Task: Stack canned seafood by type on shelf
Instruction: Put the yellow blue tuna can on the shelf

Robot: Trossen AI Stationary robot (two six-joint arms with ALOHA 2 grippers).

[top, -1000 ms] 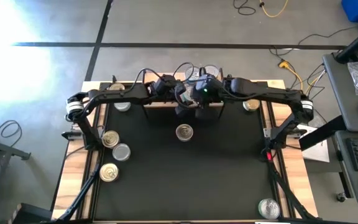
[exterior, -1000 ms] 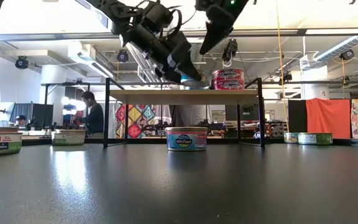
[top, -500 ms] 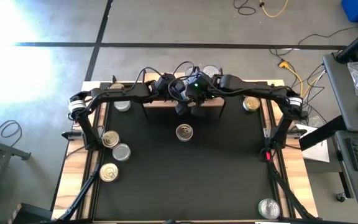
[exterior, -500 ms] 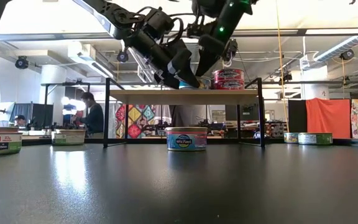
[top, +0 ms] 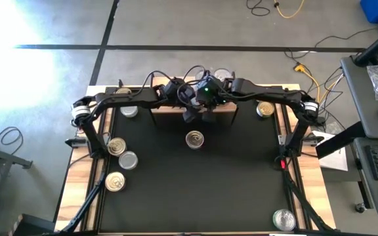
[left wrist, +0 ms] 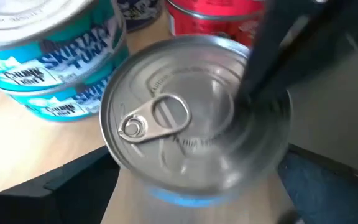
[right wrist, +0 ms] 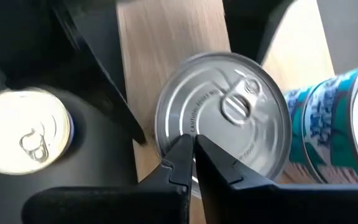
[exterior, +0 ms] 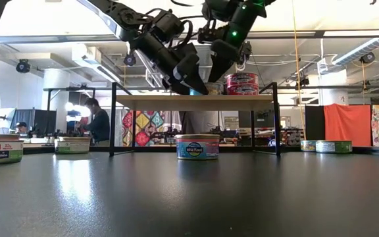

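Right fingers (right wrist: 191, 158): pinched together, holding nothing, tips resting on or just above the lid of a silver-topped can (right wrist: 224, 118) near its rim. Left fingers (exterior: 191, 80): spread wide around that same can, released, one dark finger visible beside the can's wall in the right wrist view. Both arms meet over the shelf (top: 222, 110) at the far middle of the desk (top: 195, 183).

Risks, as judged:
- The can sits at the front edge of the shelf board; none of it seems to overhang. If the closed right tips drag sideways while leaving, the can could slide off onto the desk.
- Left fingers flank the can closely. A withdrawal that is not straight could clip the wall and skew or tip it.
- The two arms are crowded together; either retreat could knock the other.
- Neighbouring teal stack (left wrist: 55, 68) stands just beside; a push that way could nudge it.

Can appearance: short, round, plain silver lid with concentric ridges and a ring pull (left wrist: 157, 116) lying flat; a blue band of label shows at the lower wall. Upright, lid up.

Around it on the shelf: two teal-labelled tuna cans stacked, a red-labelled can (exterior: 241, 83) further along. Down on the desk, a blue-labelled can (exterior: 197, 147) stands in front of the shelf, others lie scattered toward the left side (top: 116, 146) and one at the near right corner (top: 283, 219), not yet sorted.
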